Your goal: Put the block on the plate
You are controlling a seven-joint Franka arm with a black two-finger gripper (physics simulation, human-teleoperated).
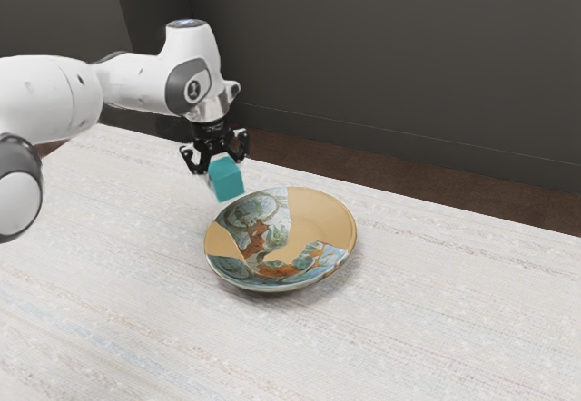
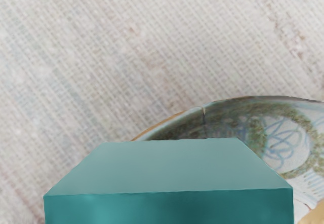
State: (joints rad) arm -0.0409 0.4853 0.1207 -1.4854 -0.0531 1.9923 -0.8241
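Teal block (image 1: 227, 181) hangs gripped in the hand (image 1: 223, 165); carried too low, it could clip the painted plate (image 1: 320, 212).

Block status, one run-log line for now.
gripper: shut on block | block: aloft, near rim of plate | placed: not yet

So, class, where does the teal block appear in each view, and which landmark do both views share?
Exterior view: the teal block is held in the gripper, beyond the picture's centre toward the exterior view's left.
Wrist view: it looms large, hiding part of the plate's rim.
Shared landmark: the patterned plate.
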